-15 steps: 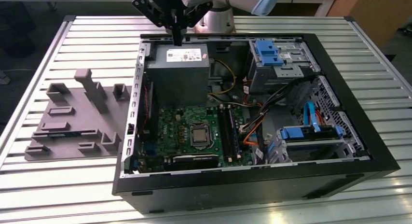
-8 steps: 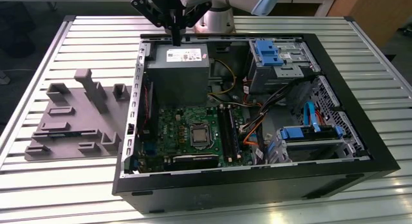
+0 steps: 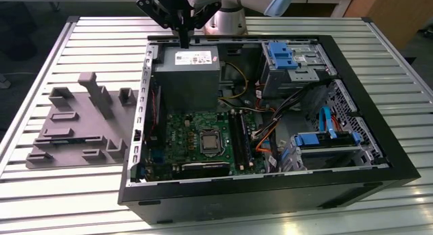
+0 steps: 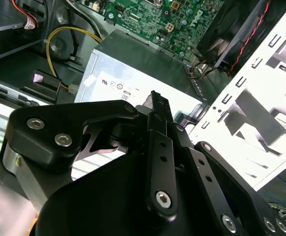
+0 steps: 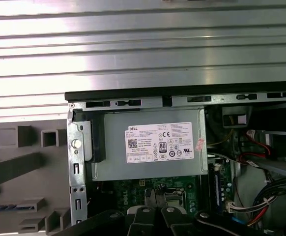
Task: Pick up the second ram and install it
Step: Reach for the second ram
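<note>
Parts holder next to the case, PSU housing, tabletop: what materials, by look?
Parts holder: matte grey, blocky shapes, likely plastic, possibly printed. PSU housing: dull grey sheet metal, folded edges. Tabletop: bare metal slats, probably aluminium, with a brushed sheen.

A ribbed, shiny metal table spreads under bright light, with what may be wooden furniture behind it.
</note>
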Robot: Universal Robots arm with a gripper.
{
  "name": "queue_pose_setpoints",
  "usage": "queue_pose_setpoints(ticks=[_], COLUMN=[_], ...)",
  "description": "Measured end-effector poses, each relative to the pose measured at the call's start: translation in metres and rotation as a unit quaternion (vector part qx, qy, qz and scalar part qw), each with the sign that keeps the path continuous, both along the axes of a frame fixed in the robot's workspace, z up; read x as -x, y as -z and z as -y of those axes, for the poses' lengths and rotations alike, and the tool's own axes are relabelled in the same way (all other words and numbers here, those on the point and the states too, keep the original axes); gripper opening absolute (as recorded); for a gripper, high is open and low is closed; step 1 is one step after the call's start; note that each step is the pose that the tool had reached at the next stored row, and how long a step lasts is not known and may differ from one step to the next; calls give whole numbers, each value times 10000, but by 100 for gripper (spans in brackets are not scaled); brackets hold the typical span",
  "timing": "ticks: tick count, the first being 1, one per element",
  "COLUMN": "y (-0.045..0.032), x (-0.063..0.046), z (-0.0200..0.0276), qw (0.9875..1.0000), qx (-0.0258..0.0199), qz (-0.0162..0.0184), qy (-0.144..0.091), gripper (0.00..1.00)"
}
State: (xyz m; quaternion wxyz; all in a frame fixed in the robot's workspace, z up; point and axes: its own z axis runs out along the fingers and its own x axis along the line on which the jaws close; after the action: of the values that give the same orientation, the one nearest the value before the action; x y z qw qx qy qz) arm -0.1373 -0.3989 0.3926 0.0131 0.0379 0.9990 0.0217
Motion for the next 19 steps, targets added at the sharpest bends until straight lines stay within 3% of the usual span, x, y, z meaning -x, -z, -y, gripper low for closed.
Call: queue_pose_setpoints(ticks=[19], y=[3], x=[46], z=[0], qw=[10000], qx=[0], qz=[0], qy=[0], gripper=[11])
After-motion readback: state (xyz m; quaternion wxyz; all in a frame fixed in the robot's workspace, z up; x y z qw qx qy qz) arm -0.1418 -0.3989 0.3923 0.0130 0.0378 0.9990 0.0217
